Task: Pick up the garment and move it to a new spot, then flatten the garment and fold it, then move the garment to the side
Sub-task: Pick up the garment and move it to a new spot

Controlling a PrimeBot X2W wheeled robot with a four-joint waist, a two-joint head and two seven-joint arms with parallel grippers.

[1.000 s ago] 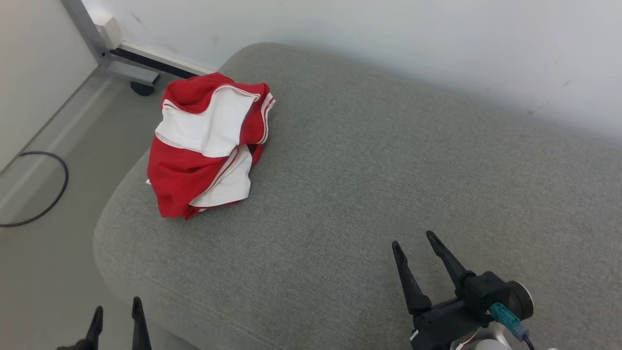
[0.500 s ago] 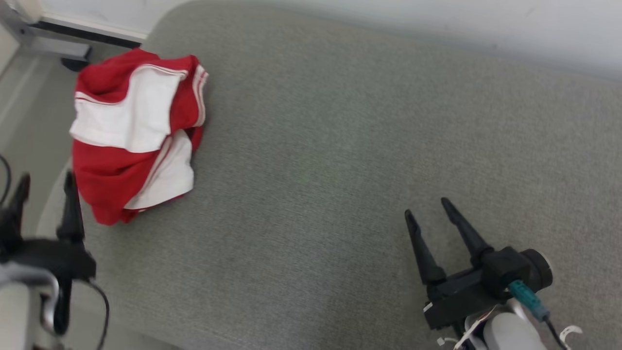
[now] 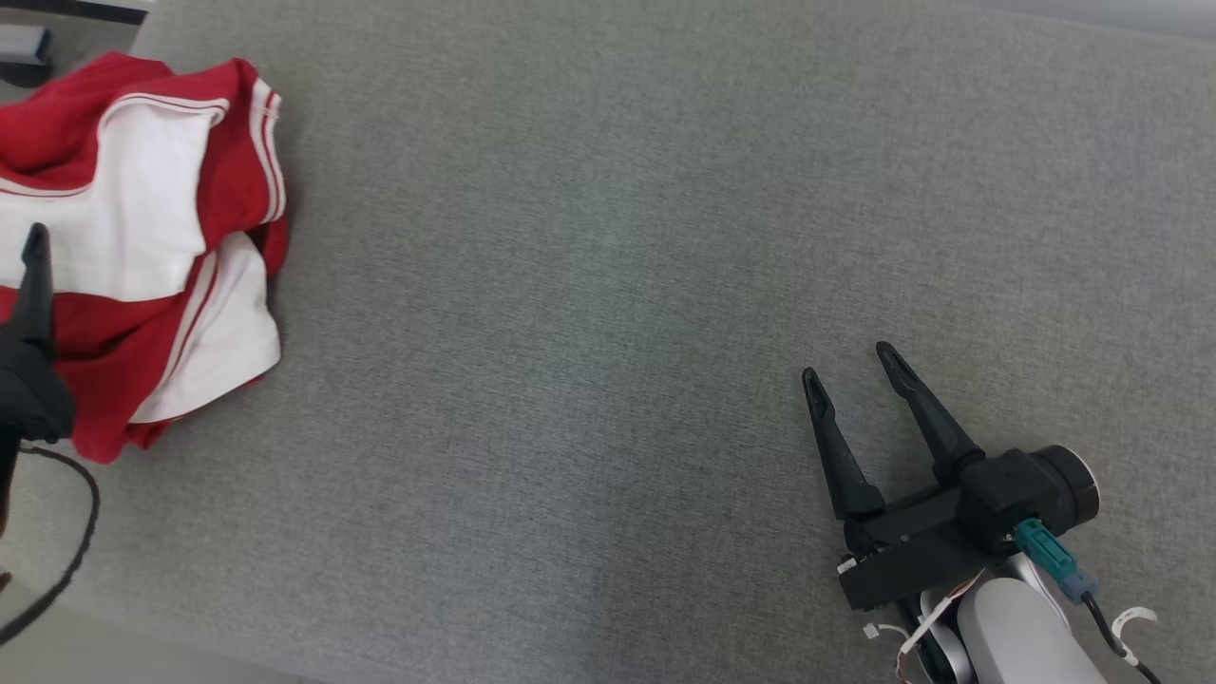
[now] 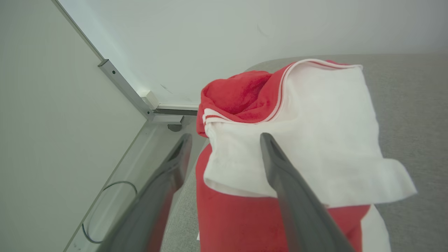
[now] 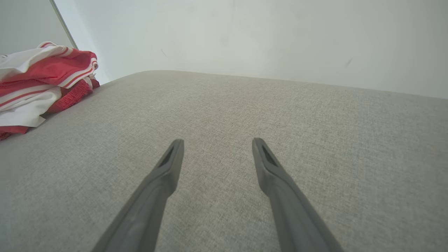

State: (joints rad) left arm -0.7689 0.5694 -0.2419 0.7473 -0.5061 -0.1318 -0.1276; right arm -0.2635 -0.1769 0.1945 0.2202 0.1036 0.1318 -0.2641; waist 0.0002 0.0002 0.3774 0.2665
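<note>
At cushion point(image 3: 608, 285) edge: garment point(image 3: 142, 209) (left claw point(image 4: 225, 136) spread).

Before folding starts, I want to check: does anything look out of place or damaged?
Only the red and white garment: it lies crumpled in a heap near the grey cushion's left edge, not flat. Nothing looks torn.

Garment point(image 3: 142, 237) is lying on the cushion's point(image 3: 608, 285) left end. Left gripper point(image 4: 225, 137) is hovering over its left edge; right gripper point(image 3: 847, 362) is hovering well apart, rightward.
</note>
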